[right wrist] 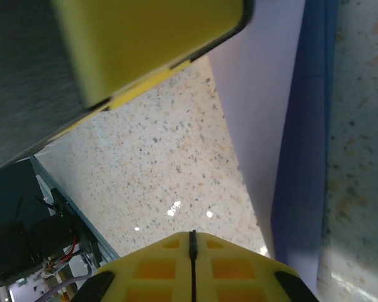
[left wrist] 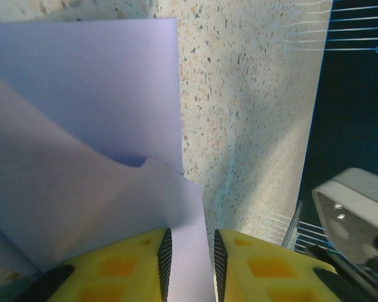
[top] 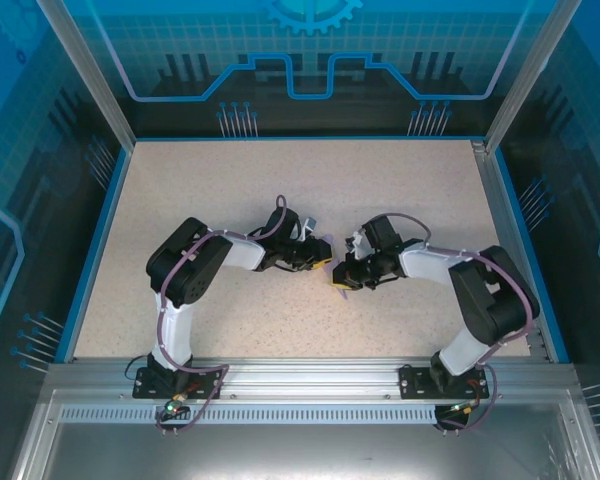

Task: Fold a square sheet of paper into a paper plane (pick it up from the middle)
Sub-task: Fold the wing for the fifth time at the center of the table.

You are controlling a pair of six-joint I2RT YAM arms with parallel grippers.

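The square sheet of paper [left wrist: 82, 94] is pale lavender and lies partly folded on the speckled table, with layers overlapping in the left wrist view. My left gripper [left wrist: 191, 244] stands over its right edge, jaws a little apart, and a strip of the paper shows in the gap between them. In the right wrist view the sheet [right wrist: 264, 94] runs down the right side with a dark shadow beside it. My right gripper [right wrist: 192, 234] is shut with nothing between its fingers, just short of the paper's edge. Both grippers [top: 320, 262] [top: 340, 280] meet at mid-table.
A yellow finger of the left gripper [right wrist: 145, 44] hangs close above the right gripper. A pale grey part of the right arm [left wrist: 359, 207] sits at the right edge of the left wrist view. Blue walls [top: 90, 250] rim the speckled table [top: 430, 200].
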